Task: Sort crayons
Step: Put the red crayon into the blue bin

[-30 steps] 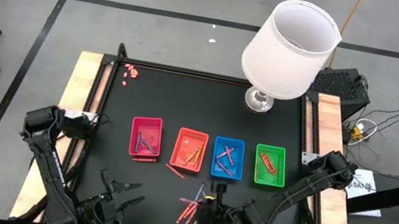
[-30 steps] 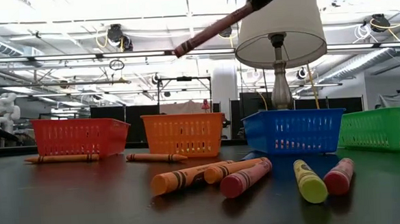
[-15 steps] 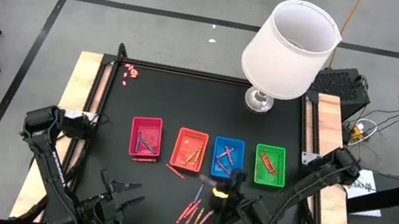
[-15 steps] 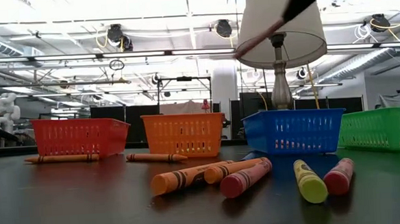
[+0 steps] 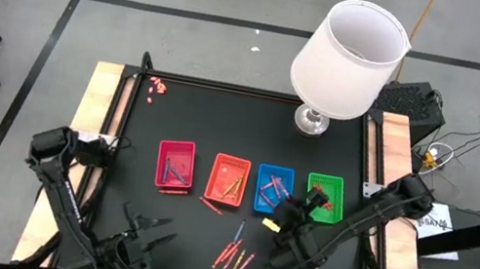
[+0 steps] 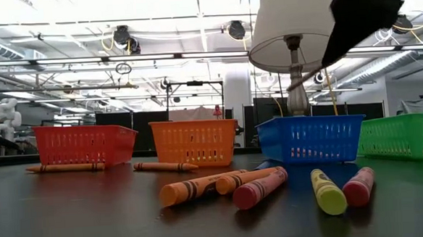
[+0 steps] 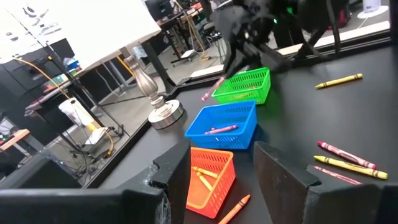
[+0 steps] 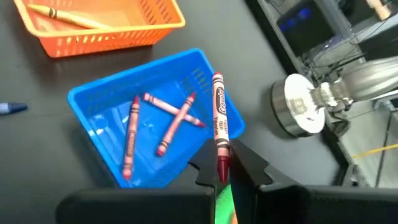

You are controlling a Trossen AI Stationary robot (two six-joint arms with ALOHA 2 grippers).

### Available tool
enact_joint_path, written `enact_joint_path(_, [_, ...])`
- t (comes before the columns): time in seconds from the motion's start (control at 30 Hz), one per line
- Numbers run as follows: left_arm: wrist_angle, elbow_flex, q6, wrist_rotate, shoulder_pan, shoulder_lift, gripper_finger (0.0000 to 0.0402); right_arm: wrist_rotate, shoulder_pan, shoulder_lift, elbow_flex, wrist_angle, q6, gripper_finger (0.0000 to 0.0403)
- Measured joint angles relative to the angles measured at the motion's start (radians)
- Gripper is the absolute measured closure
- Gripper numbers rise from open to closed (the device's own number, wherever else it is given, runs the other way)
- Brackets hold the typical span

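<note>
Right gripper (image 8: 221, 177) carried red crayon (image 8: 219, 124) trayward.

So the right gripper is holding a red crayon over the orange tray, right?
Not quite. The right gripper does hold a red crayon, but the right wrist view shows it over the blue tray's edge; the orange tray is beside it.

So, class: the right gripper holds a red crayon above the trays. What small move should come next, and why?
Probably a short carry to whichever tray this colour belongs in, then release. The right gripper is shut on the red crayon, which hangs over the blue tray's rim; three pinkish crayons already lie inside. The left gripper waits near the table's front edge.
</note>
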Motion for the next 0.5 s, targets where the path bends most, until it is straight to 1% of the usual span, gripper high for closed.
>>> enact_joint_path(0.3, [0.030,0.000,0.000,0.001,0.034,0.000,0.0229,-0.030,-0.046,0.001,-0.086,0.161,-0.005,0.0391])
enact_joint_path(0.4, [0.038,0.000,0.000,0.009,0.043,0.000,0.0229,-0.041,-0.058,0.001,-0.108,0.206,-0.007,0.0373])
enact_joint_path(0.5, [0.059,0.000,0.019,0.032,0.050,0.000,0.0229,-0.071,-0.071,0.001,-0.122,0.225,0.000,0.0345])
